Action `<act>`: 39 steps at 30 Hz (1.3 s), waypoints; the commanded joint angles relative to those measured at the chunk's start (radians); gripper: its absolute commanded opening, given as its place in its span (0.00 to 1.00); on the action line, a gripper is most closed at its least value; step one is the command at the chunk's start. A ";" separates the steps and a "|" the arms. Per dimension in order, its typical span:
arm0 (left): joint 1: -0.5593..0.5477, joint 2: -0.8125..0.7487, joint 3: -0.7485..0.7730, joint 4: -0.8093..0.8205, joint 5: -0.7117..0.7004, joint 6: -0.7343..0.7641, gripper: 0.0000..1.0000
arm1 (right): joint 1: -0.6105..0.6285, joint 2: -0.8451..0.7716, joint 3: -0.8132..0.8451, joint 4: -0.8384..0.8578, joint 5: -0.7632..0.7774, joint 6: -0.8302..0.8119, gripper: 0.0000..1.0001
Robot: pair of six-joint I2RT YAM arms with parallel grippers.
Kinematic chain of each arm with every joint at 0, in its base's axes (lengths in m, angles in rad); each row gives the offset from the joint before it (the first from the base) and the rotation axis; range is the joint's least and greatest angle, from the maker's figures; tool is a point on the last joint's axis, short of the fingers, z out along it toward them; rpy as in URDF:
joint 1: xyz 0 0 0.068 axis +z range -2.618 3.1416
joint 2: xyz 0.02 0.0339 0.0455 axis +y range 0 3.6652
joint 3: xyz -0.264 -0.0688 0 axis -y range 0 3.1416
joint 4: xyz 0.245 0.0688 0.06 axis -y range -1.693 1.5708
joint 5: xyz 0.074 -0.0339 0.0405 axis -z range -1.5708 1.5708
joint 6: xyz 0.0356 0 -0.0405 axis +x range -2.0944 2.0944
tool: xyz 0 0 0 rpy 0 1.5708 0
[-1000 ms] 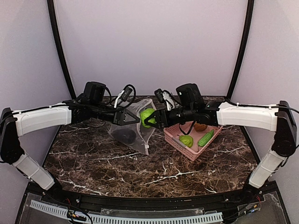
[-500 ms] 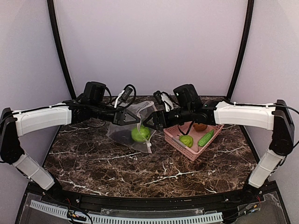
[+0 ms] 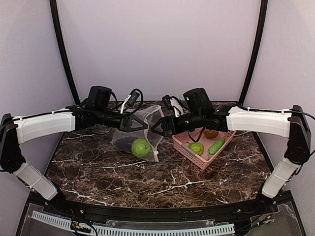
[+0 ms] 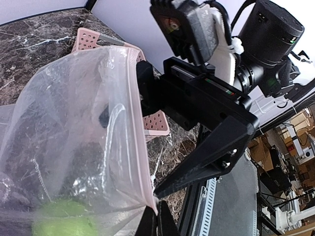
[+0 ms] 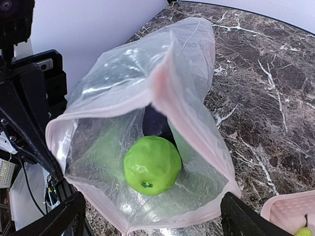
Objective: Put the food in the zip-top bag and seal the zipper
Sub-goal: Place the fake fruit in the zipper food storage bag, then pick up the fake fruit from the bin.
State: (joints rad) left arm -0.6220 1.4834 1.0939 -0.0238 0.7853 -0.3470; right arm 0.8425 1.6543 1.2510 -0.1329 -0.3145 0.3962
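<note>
The zip-top bag hangs open between the grippers, its bottom on the table. My left gripper is shut on the bag's pink zipper edge, pinching it at the bottom of the left wrist view. My right gripper is open and empty just above the bag's mouth. The round green fruit lies inside the bag, also in the top view, with the dark purple eggplant behind it. The green pear, cucumber piece and brown lump lie in the basket.
The pink slotted basket stands on the dark marble table right of the bag, under the right arm. Its corner shows in the right wrist view. Black frame posts rise at the back left and back right.
The right gripper held the round green fruit at the bag's mouth, then opened. The fruit dropped into the bag and settled lower. The left gripper kept its hold.
</note>
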 commanded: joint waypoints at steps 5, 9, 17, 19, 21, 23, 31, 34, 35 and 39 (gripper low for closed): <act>0.027 -0.064 0.022 -0.087 -0.202 0.035 0.01 | 0.011 -0.148 0.007 -0.078 0.037 -0.026 0.96; 0.037 -0.064 0.020 -0.080 -0.200 0.027 0.01 | 0.013 -0.248 -0.043 -0.158 0.119 -0.023 0.97; 0.038 -0.094 0.046 -0.110 -0.168 0.080 0.01 | -0.108 -0.351 -0.101 -0.458 0.354 0.046 0.98; 0.038 -0.109 0.049 -0.117 -0.183 0.095 0.01 | -0.140 -0.350 -0.113 -0.485 0.356 0.055 0.98; 0.038 -0.115 0.047 -0.118 -0.188 0.100 0.01 | -0.173 -0.342 -0.133 -0.488 0.353 0.058 0.98; 0.038 -0.115 0.045 -0.117 -0.188 0.101 0.01 | -0.208 -0.325 -0.154 -0.486 0.343 0.059 0.98; 0.038 -0.097 0.036 -0.099 -0.167 0.080 0.01 | -0.248 -0.204 -0.182 -0.433 0.290 0.021 0.97; 0.038 -0.092 0.033 -0.090 -0.159 0.070 0.01 | -0.247 -0.141 -0.177 -0.416 0.283 0.009 0.96; 0.038 -0.091 0.032 -0.089 -0.158 0.070 0.01 | -0.247 -0.121 -0.172 -0.413 0.284 0.005 0.95; 0.038 -0.089 0.031 -0.088 -0.159 0.069 0.01 | -0.248 -0.041 -0.156 -0.401 0.273 -0.002 0.91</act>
State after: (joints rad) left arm -0.5854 1.3949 1.1137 -0.1223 0.6106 -0.2737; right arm 0.5983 1.5539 1.0752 -0.5644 -0.0261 0.4114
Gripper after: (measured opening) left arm 0.010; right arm 0.922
